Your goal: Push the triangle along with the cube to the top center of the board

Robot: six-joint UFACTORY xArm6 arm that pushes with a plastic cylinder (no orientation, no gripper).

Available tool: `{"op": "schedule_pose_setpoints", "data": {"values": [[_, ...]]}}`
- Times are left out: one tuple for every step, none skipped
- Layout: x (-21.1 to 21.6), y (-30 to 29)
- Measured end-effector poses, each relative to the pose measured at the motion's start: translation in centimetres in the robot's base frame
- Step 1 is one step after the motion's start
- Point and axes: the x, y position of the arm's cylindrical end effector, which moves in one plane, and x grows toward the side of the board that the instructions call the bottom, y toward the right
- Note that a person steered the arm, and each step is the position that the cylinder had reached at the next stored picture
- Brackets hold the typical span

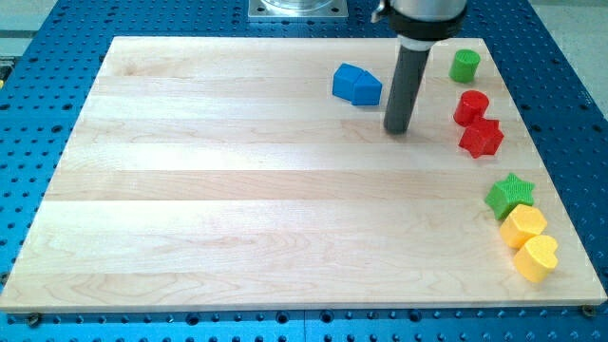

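The blue cube (347,81) and the blue triangle (367,89) sit touching each other near the top of the wooden board (237,190), a little right of centre. The cube is on the left, the triangle on the right. My tip (397,129) rests on the board just right of and below the triangle, a small gap apart from it.
Down the view's right edge stand a green cylinder (465,66), a red cylinder (470,107), a red star (482,139), a green star (510,195), a yellow hexagon (523,225) and a yellow heart (537,257). A metal mount (298,9) sits above the board's top edge.
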Motion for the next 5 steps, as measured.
{"op": "schedule_pose_setpoints", "data": {"values": [[-3.3, -1.8], [-4.4, -6.8], [-4.8, -7.4], [-0.5, -4.3], [-4.1, -2.0]]}}
